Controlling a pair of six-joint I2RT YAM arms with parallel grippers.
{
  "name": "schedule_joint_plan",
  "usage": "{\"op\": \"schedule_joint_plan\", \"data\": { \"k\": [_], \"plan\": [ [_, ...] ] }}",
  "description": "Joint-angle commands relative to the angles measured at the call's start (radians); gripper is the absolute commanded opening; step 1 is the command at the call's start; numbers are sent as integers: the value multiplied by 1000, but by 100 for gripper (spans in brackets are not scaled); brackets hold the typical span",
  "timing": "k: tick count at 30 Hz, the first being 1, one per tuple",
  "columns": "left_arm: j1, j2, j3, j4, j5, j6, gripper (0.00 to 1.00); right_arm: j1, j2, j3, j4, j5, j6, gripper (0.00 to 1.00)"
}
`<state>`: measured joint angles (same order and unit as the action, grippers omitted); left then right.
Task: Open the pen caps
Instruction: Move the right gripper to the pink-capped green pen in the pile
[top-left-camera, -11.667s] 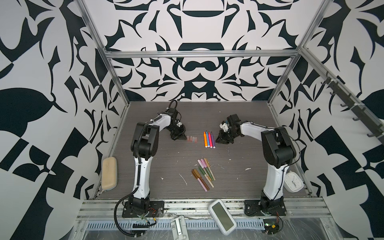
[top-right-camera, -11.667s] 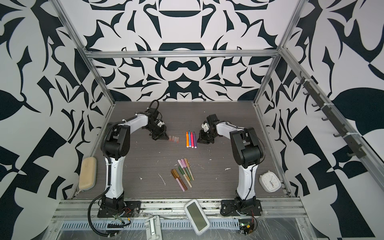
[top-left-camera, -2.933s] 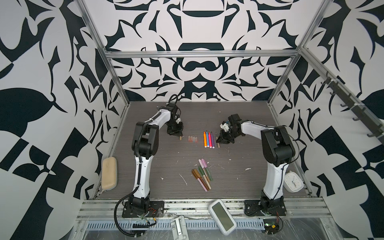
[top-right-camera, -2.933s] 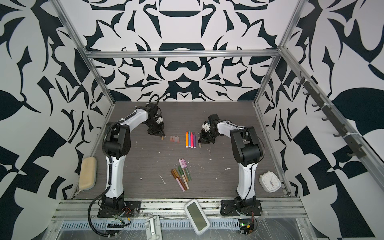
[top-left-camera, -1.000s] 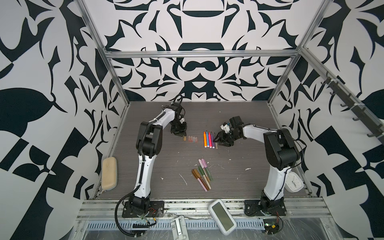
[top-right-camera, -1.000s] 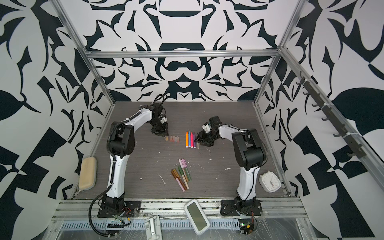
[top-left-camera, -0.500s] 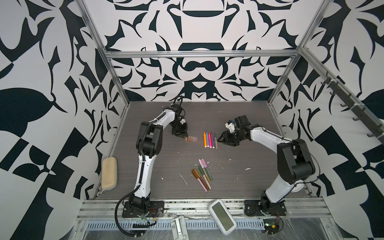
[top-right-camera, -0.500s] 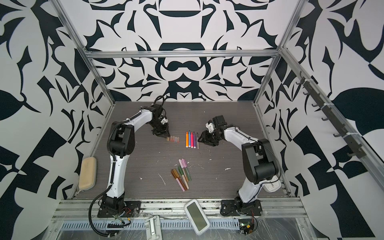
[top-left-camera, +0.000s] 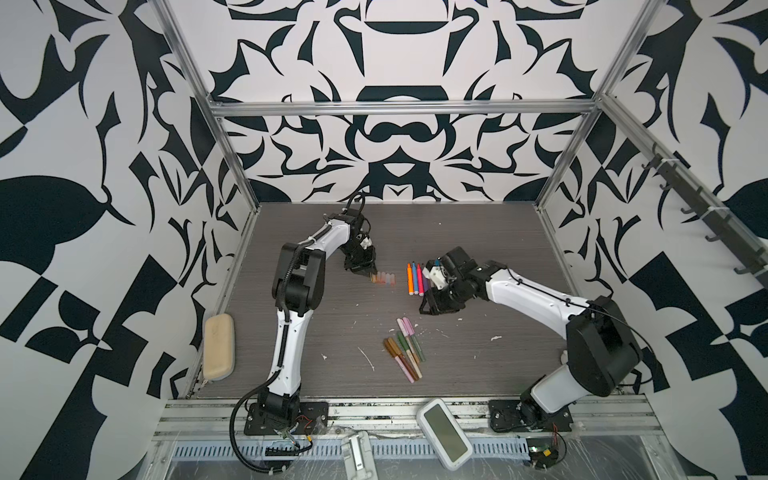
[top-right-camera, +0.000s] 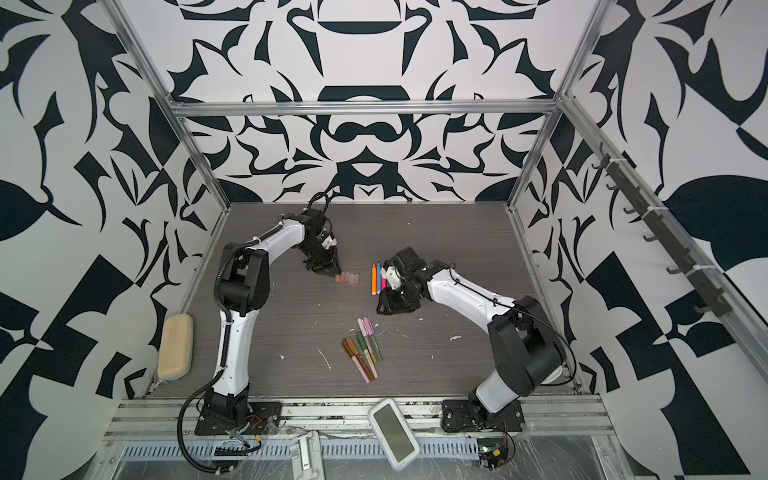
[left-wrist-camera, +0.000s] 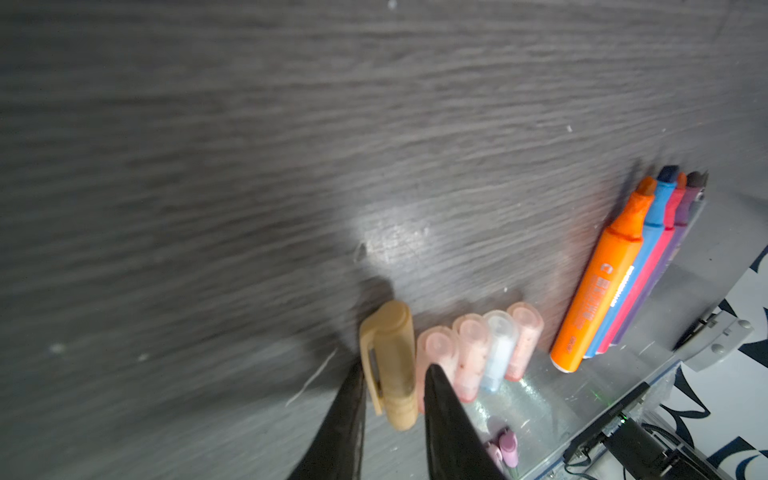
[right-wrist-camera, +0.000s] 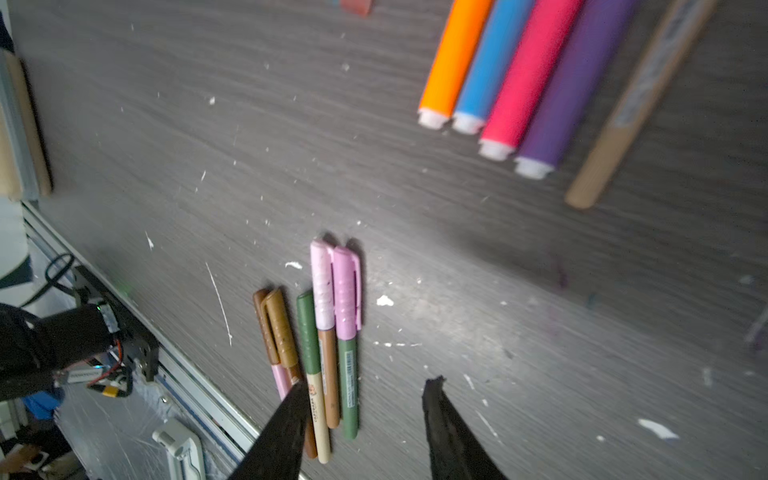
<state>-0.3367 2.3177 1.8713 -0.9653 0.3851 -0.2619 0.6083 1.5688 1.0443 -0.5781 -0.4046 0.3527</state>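
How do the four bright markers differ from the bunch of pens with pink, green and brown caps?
The bright markers are uncapped, tips bare; the bunch of pens still wears its caps. The bright markers are thicker; the pens are slimmer. The markers lie in a tidy row; the pens lie staggered. Both rest flat on the table.

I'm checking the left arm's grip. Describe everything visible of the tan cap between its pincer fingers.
The tan cap is a short opaque plastic tube, rounded at its closed end, with a flat clip along one side. No pen is in it. The left pincer straddles its other end, apparently gripping it. It lies parallel to the row of translucent pink caps, close beside them.
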Motion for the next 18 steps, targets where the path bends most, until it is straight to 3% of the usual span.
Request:
{"op": "schedule_joint_plan", "data": {
  "k": [1,7,18],
  "plan": [
    [-1,-39,-30,-26,7,3,28,64,15,14,-24,67,-2,45],
    [4,-87,-53,-29,-11,3,28,160,62,3,-20,130,62,38],
    [72,-280,-151,84,98,-128,29,273,84,-17,-64,272,133,32]
  ]
}}
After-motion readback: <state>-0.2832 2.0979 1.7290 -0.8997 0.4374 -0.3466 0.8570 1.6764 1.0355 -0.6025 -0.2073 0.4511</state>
